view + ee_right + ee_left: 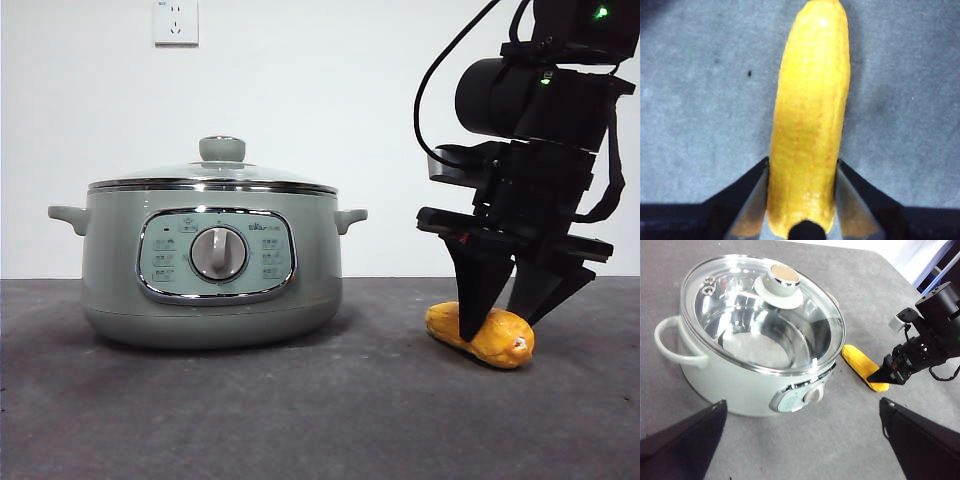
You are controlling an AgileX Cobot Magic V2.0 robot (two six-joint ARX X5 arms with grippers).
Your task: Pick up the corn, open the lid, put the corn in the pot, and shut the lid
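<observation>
Test laboratory setting: bare grey table, plain white wall with one power socket, no household furnishings visible.

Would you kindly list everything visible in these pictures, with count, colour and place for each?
pot: one, sage green with a chrome-framed panel and silver dial, standing on the table, to the left in the front view.
lid: one, clear glass with steel rim and sage-green knob, seated on the pot.
corn: one, orange-yellow, lying on the table beside the pot, on the side of the pot's right-hand handle in the front view.
table: one, dark grey, under everything.
wall socket: one, white, on the white wall above the pot.
right gripper: one, black, down at the corn, a jaw against each side of it.
left gripper: one, black, jaws wide apart, held above the table near the pot, holding nothing.
</observation>
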